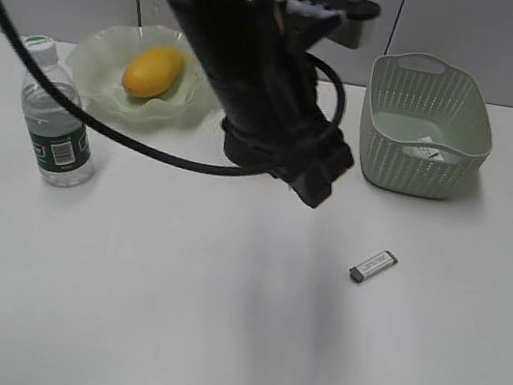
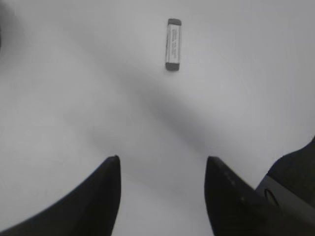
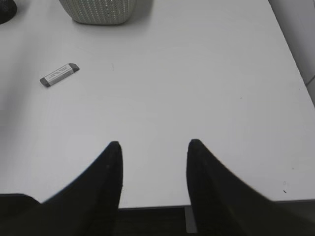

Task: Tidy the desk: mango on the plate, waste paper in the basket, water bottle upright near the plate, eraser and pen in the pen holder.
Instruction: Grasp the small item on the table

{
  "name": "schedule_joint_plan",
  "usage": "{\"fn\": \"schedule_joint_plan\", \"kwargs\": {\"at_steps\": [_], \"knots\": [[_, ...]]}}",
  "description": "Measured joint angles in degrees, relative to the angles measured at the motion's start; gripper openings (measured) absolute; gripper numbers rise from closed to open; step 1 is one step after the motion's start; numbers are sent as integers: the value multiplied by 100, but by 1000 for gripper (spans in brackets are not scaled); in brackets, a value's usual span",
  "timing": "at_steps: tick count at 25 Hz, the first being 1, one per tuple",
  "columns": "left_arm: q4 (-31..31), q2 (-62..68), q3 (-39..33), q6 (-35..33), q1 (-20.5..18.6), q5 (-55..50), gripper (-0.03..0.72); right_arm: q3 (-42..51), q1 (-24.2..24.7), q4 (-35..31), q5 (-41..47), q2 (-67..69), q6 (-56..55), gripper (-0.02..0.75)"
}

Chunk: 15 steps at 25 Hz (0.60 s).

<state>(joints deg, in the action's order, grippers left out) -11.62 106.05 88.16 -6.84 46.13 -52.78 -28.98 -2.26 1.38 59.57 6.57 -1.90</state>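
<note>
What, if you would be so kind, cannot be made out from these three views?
- Pen holder: only partly visible; pen: not visible in any view; the arm blocks the exterior view's centre.
- Basket contents: something white, too small to identify.
- Eraser print: blurred.
- Basket: cut off by the right wrist view's top edge.

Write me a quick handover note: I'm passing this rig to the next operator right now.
Left hand: open, empty, above bare table with the eraser ahead of it.
Right hand: open, empty, near the table's front edge.
Done: mango on the plate; water bottle upright beside the plate; waste paper in the basket.
Left: eraser lies flat on the table, in front of the basket; it must go into the pen holder. Pen holder is partly and pen fully hidden in these views, likely behind the arm; check them first.
</note>
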Motion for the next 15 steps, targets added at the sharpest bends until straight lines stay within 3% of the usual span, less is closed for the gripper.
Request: {"fn": "schedule_joint_plan", "kwargs": {"at_steps": [6, 15], "knots": [[40, 1136, 1331, 181, 472, -225, 418, 0, 0, 0, 0, 0, 0, 351], [371, 2741, 3205, 450, 694, -889, 418, 0, 0, 0, 0, 0, 0, 351]]}}
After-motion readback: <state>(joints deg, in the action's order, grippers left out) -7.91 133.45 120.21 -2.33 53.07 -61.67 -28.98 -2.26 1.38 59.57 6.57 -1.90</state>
